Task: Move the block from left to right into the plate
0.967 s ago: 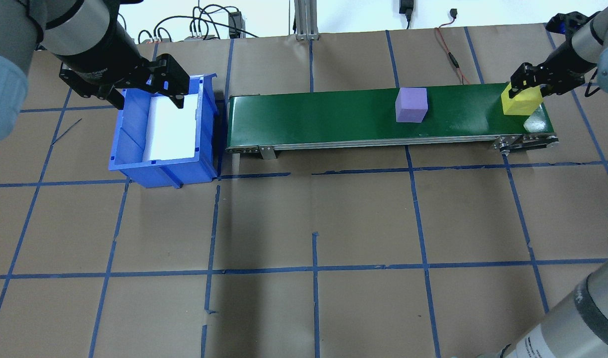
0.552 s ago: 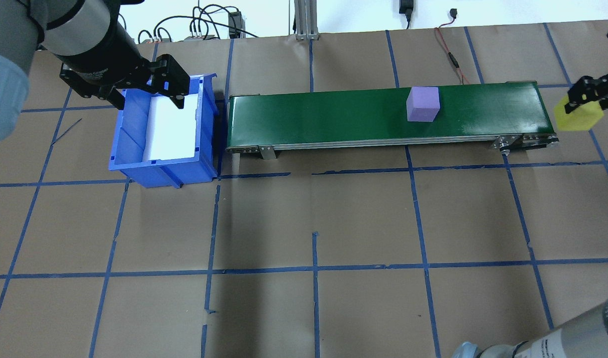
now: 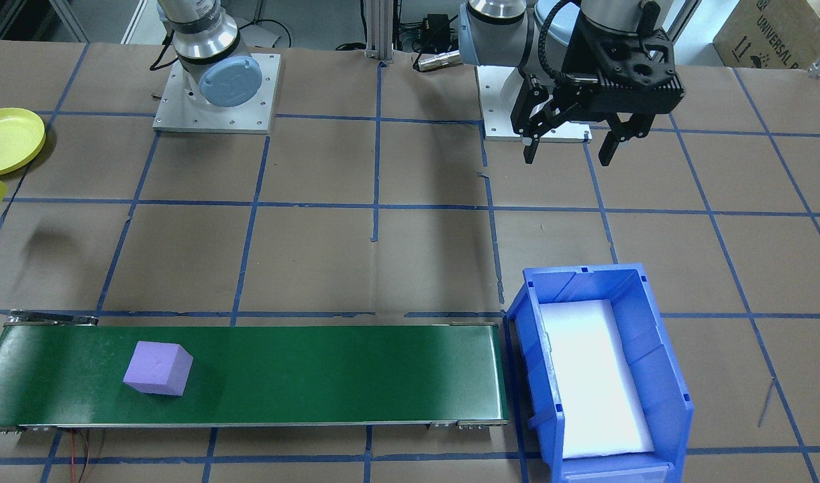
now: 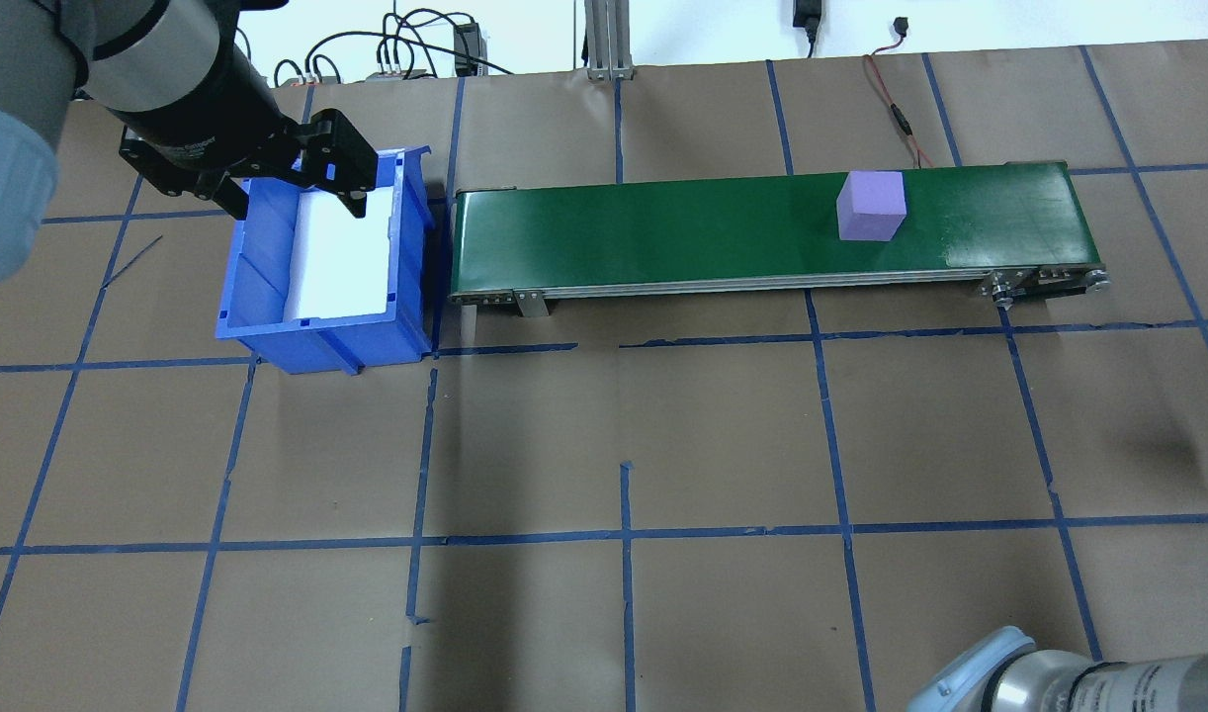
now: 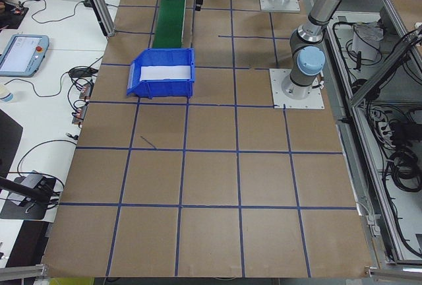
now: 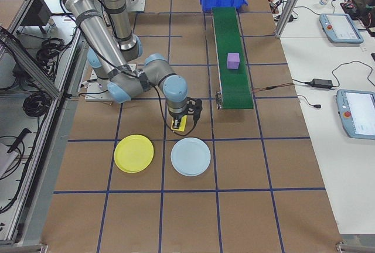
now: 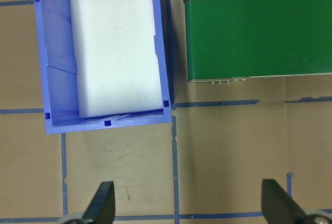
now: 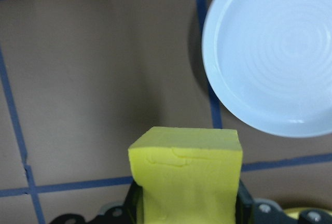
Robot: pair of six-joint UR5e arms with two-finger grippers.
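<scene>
A yellow block [image 8: 187, 175] fills the bottom of the right wrist view, and my right gripper [image 8: 187, 206] is shut on it. In the exterior right view this gripper [image 6: 179, 125] hangs over the table between the conveyor's end and two plates, just above them in the picture. The yellow plate [image 6: 133, 153] lies left of a pale blue plate [image 6: 190, 156]. A purple block [image 4: 871, 206] sits on the green conveyor belt [image 4: 663, 232], toward its right end. My left gripper [image 4: 288, 188] is open and empty, over the far end of the blue bin [image 4: 258, 287].
The blue bin [image 3: 655, 365] holds a white foam slab and stands against the conveyor's left end. The yellow plate [image 3: 7, 139] lies on the table near the right arm's base [image 3: 215, 87]. Cables run along the far side.
My right gripper carried the yellow block off the conveyor's right end and out of the overhead view. The purple block rode further right along the belt. The left arm stayed still.
</scene>
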